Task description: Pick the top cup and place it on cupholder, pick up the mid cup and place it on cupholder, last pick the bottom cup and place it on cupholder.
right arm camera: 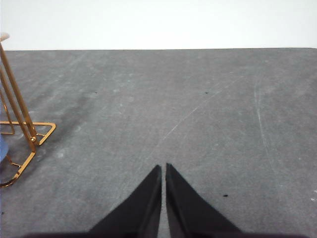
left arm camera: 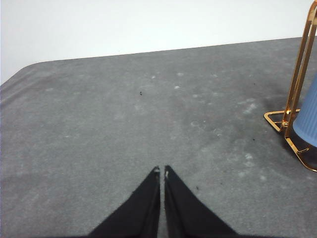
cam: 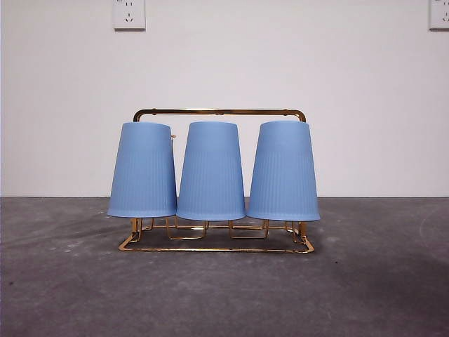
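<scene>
The cupholder [cam: 219, 112] stood in the middle of the grey table [cam: 63, 295], in front of a white wall [cam: 224, 56]. Three blue cups hung upside down on it, side by side: the left cup [cam: 142, 170] at 9 o'clock of the middle cup [cam: 211, 172], the right cup [cam: 283, 172] at 3 o'clock. The neighbours almost touched at their rims (whether they really touched, I could not tell). The left gripper [left arm camera: 162, 171] was low over bare table with its jaws pressed together and nothing between them; the rack's end was off to one side. The right gripper [right arm camera: 163, 167] was the same, jaws together and empty, well apart from the cupholder.
</scene>
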`<move>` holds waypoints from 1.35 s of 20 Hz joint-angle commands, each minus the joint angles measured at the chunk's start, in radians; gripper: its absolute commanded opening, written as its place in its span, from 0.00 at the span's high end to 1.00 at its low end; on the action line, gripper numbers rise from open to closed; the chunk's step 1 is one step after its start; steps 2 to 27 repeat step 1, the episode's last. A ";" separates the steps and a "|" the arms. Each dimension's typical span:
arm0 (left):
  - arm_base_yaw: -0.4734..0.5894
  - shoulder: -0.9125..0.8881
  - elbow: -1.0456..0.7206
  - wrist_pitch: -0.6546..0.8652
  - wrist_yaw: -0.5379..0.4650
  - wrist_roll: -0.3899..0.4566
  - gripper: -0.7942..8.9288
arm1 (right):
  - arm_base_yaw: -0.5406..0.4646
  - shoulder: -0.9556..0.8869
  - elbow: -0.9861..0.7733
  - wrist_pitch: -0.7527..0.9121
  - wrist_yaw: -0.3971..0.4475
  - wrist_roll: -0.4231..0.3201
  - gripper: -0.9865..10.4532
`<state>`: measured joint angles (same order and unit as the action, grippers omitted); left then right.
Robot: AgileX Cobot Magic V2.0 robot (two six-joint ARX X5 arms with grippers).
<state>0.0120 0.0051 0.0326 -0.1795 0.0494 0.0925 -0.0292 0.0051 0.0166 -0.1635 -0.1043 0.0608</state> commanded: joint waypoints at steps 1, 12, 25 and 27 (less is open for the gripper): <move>0.002 -0.002 -0.020 -0.007 0.000 -0.002 0.91 | -0.002 -0.002 -0.006 0.008 0.000 0.017 0.91; 0.002 -0.002 -0.020 -0.007 0.000 -0.002 0.91 | -0.002 -0.002 -0.006 0.008 0.000 0.017 0.91; 0.002 -0.002 -0.020 -0.007 0.000 -0.002 0.91 | -0.002 -0.002 -0.006 0.008 0.000 0.017 0.91; 0.002 -0.002 -0.020 -0.007 0.000 -0.002 0.91 | -0.002 -0.002 -0.006 0.008 0.000 0.017 0.91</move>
